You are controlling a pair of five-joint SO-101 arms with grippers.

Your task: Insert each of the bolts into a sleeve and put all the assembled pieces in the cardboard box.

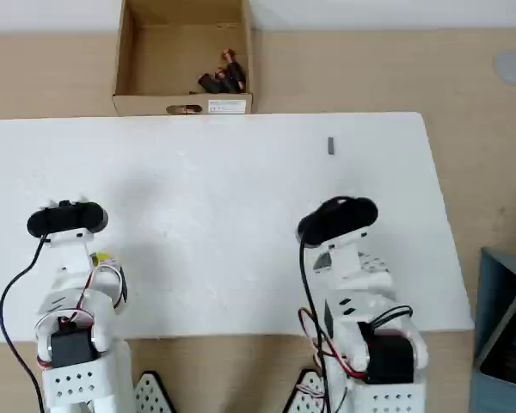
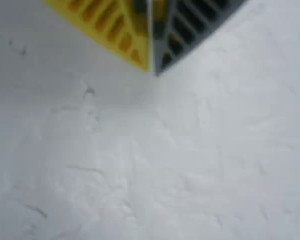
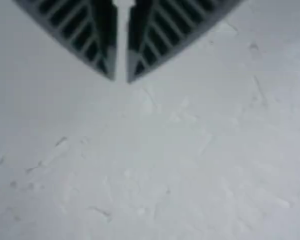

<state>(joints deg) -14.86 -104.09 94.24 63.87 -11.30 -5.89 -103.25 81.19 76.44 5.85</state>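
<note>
The cardboard box (image 1: 125,60) stands at the far edge of the white mat, and several dark assembled bolt-and-sleeve pieces (image 1: 222,76) lie in its right front corner. A small grey sleeve-like piece (image 1: 331,145) rests on the mat's far right part. Both arms are folded back at the near edge. My left gripper (image 2: 152,69), one finger yellow and one dark, is shut and holds nothing, just above the bare mat. My right gripper (image 3: 120,76) has dark fingers nearly touching, also with nothing between them.
The white mat (image 1: 206,224) covers most of the wooden table. A grey box (image 1: 507,327) stands at the near right edge, and a round grey fitting (image 1: 514,66) sits in the table's far right corner.
</note>
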